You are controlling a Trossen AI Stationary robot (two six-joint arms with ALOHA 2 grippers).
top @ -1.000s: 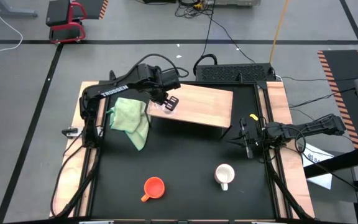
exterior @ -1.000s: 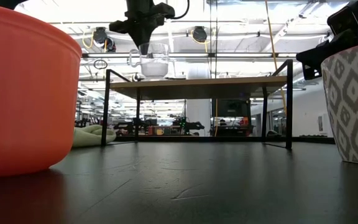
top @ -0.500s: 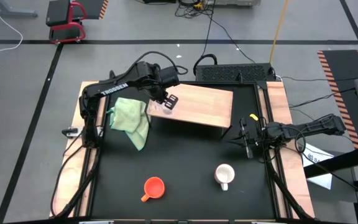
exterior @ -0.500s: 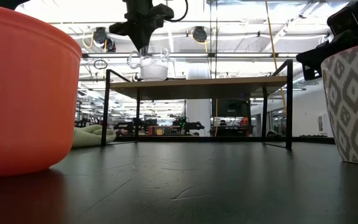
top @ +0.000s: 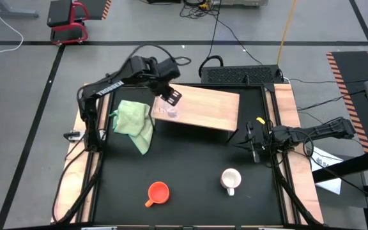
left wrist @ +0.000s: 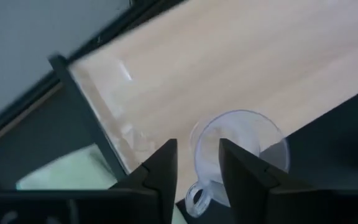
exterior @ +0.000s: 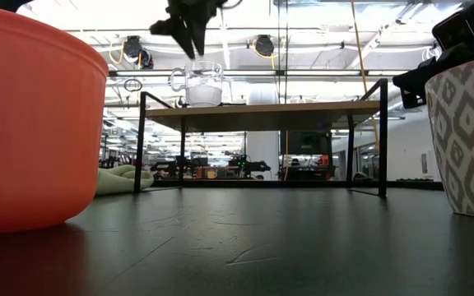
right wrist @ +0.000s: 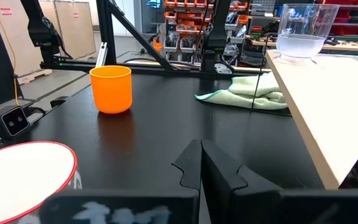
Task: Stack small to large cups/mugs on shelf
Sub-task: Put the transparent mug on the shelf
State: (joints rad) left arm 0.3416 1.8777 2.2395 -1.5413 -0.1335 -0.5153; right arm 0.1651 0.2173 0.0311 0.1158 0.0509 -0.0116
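The clear glass cup (top: 169, 113) (exterior: 200, 84) stands upright on its base at the near left corner of the wooden shelf (top: 206, 105). My left gripper (top: 173, 97) (exterior: 189, 37) hovers open just above the cup, fingers pointing down. In the left wrist view its fingers (left wrist: 160, 171) frame the cup's rim (left wrist: 241, 146) without touching it. The orange mug (top: 158, 192) and the white mug (top: 230, 179) stand on the black tabletop near its front edge. My right gripper (top: 253, 142) (right wrist: 201, 155) rests shut at the table's right side, pointing level.
A light green cloth (top: 135, 121) lies crumpled on the tabletop just left of the shelf, beside its dark legs (exterior: 142, 140). Most of the shelf's top to the right of the cup is bare. Cables and a dark box (top: 241, 75) sit behind the table.
My left gripper has set the glass cup down on the shelf, opened and let it go. It has then risen and turned a little above the cup. The cup stays upright at the shelf's near left corner.
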